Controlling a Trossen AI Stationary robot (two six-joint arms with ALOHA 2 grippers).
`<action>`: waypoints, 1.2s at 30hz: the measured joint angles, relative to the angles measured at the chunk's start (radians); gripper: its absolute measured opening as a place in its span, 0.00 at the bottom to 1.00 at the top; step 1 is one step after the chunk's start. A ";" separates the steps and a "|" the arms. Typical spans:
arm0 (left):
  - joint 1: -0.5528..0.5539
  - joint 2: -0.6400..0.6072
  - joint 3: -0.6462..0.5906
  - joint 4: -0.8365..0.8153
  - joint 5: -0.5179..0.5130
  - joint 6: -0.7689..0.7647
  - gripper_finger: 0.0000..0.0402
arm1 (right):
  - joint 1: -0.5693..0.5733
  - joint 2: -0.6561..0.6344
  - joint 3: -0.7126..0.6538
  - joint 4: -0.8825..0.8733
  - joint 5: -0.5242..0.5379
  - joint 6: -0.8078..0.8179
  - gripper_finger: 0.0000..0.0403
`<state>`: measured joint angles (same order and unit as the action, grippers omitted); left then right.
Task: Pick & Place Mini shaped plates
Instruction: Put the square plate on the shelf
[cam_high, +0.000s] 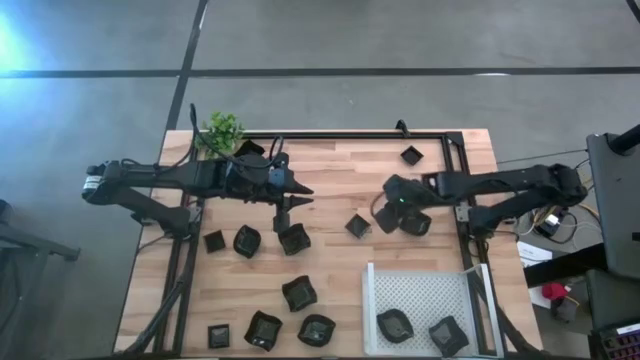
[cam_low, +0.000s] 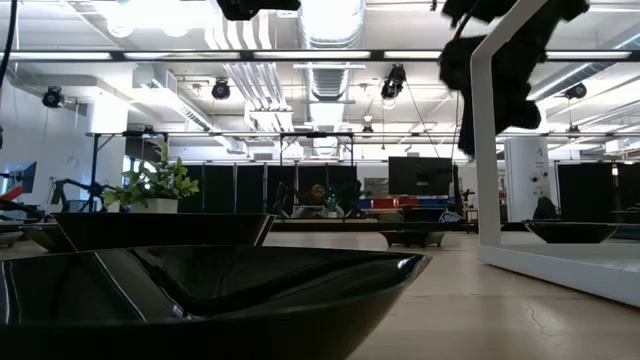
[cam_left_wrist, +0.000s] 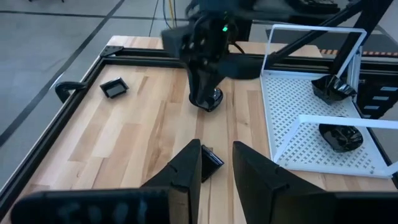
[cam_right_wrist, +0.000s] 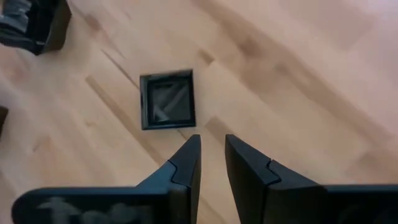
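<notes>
The right gripper (cam_high: 385, 215) hangs over the middle of the worktop, toward the right edge, fingers (cam_right_wrist: 186, 163) a narrow gap apart and holding nothing. Just ahead of them lies a small square plate (cam_right_wrist: 167, 99) flat on the wood (the same dish sits at mid-table (cam_high: 357, 225)). The left gripper (cam_high: 288, 212) hovers near the centre, fingers (cam_left_wrist: 189, 167) also slightly apart and empty. Two mini shaped plates (cam_high: 394, 325) already rest in the white perforated tray (cam_high: 372, 300) at the front right corner. The rest are scattered along the front left, with one near the back right corner (cam_high: 411, 155).
</notes>
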<state>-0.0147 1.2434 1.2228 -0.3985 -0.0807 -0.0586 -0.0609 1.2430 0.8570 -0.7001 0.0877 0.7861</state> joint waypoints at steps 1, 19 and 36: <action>0.000 0.000 0.000 0.000 0.000 -0.002 0.21 | -0.019 0.017 0.000 0.014 -0.031 -0.006 0.17; 0.002 0.000 0.000 0.001 -0.026 -0.006 0.21 | -0.144 0.299 -0.001 0.230 -0.213 -0.094 0.18; 0.002 0.000 0.000 -0.016 -0.026 -0.005 0.21 | -0.143 0.414 0.000 0.340 -0.247 -0.132 0.17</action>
<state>-0.0132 1.2434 1.2228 -0.4143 -0.1066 -0.0639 -0.2038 1.6569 0.8566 -0.3602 -0.1589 0.6540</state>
